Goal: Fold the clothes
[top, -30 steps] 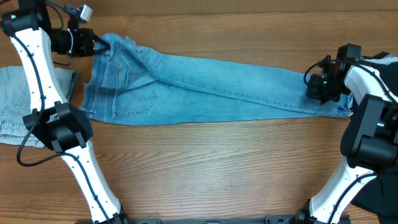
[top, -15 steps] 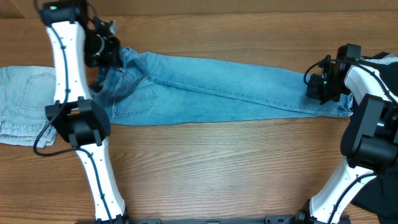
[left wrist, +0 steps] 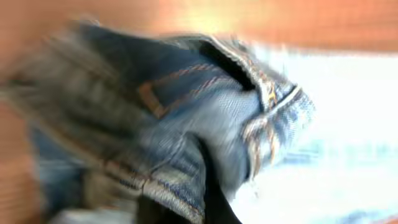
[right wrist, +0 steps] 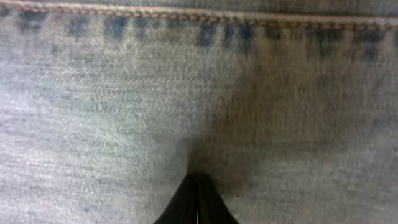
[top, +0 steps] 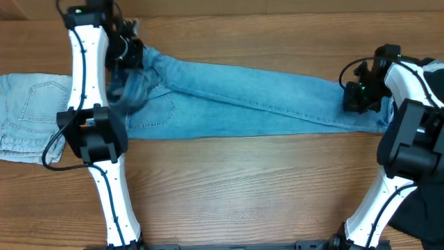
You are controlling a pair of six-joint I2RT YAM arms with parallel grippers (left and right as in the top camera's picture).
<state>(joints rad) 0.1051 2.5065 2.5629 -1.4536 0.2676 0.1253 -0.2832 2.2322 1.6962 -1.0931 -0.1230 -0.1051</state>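
Note:
The clothes are one pair of medium-blue jeans (top: pixel 263 104) stretched across the table, waist at the left and leg ends at the right. My left gripper (top: pixel 132 52) is shut on the waistband and holds it lifted, so the seat bunches below it. In the blurred left wrist view, the waistband (left wrist: pixel 205 106) drapes over my dark fingers (left wrist: pixel 208 199). My right gripper (top: pixel 359 97) sits at the leg ends. In the right wrist view its tips (right wrist: pixel 198 186) meet in a point, resting on the denim (right wrist: pixel 124 93), which fills the frame.
A paler, washed-out pair of jeans (top: pixel 28 114) lies folded at the left table edge, beside the left arm. A black garment (top: pixel 424 215) shows at the lower right corner. Bare wooden tabletop (top: pixel 243 187) spans the front.
My left gripper has carried the waistband rightward from the far left, bunching the seat and uncovering more of the pale jeans. The right gripper has stayed at the leg ends.

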